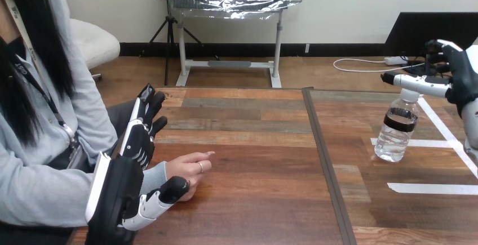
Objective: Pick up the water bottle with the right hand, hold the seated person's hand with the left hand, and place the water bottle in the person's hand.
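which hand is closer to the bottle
Right. The right hand is by the top of the bottle; the left hand is far off at the view's left, beside the person's hand.

The table (253,143) is lying wide open in the middle, between the person's hand (189,169) and the water bottle (397,129). On the edges, the left hand (135,143) is crowding the person's hand and the right hand (459,76) is hanging right by the water bottle.

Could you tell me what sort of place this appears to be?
Probably a robot test workspace: a wooden table with white tape marks, and a water bottle standing among them.
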